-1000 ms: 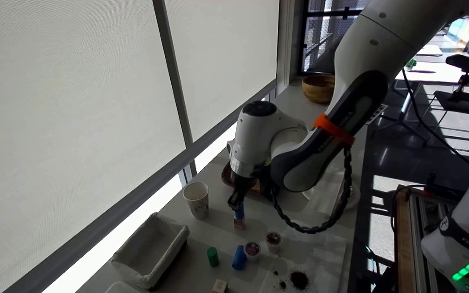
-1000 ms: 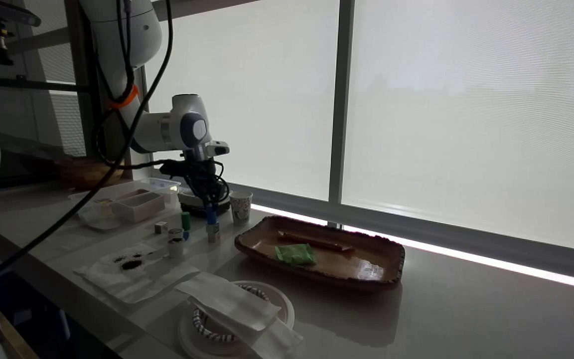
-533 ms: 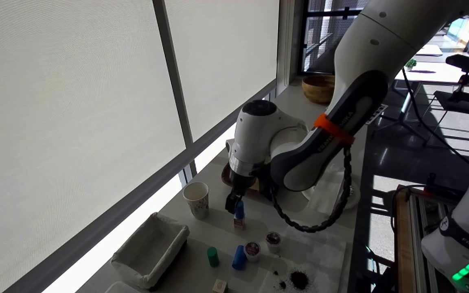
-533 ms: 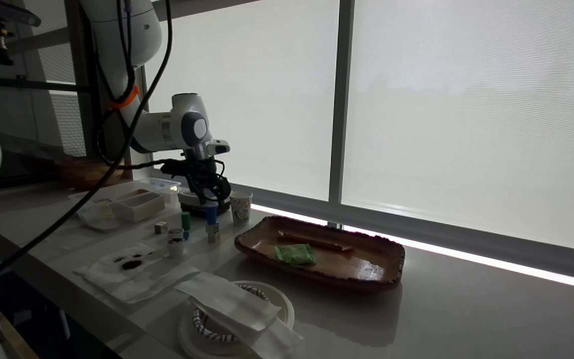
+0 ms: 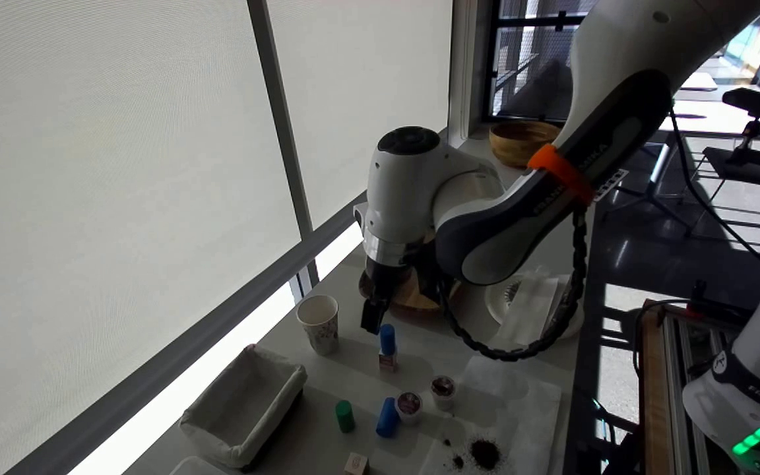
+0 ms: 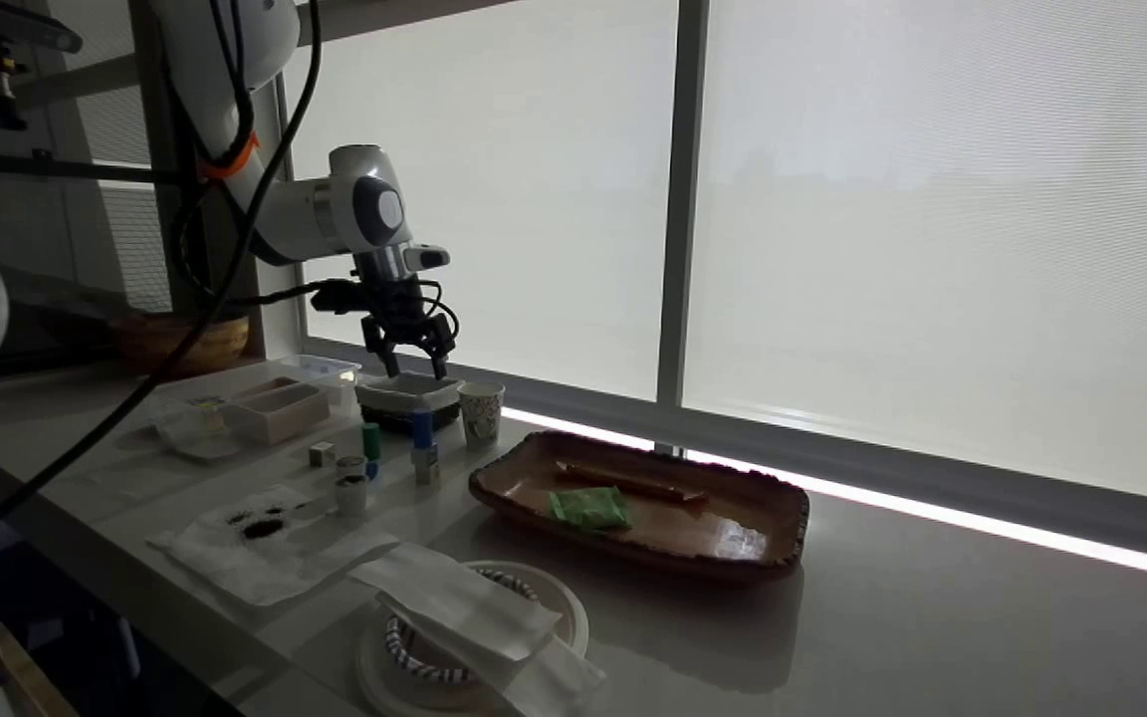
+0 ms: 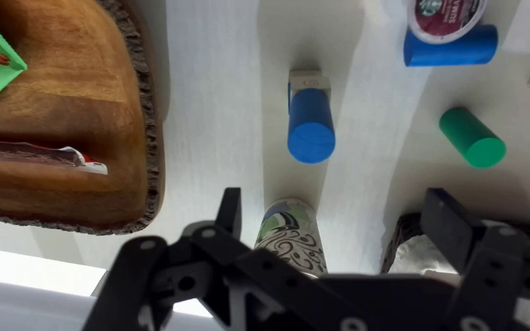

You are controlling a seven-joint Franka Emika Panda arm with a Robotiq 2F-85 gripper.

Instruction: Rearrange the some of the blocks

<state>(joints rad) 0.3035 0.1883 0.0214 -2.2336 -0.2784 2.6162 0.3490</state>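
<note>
Tool (image 6: 416, 371) gaping wide around bare air, the crooked arm (image 6: 315, 219) points down above the desk (image 6: 932, 617). One smooth blue cylinder (image 7: 311, 122) stands upright on a pale block (image 7: 310, 82).

In an exterior view we've got daylight glowing through the shades (image 6: 932, 219) behind the paper cup (image 6: 481, 413) (a blazing strip (image 6: 932, 510) starts just beside it) and gloom over the counter (image 6: 932, 617); our wrist view catches the cup's long shadow (image 7: 288, 181).
</note>
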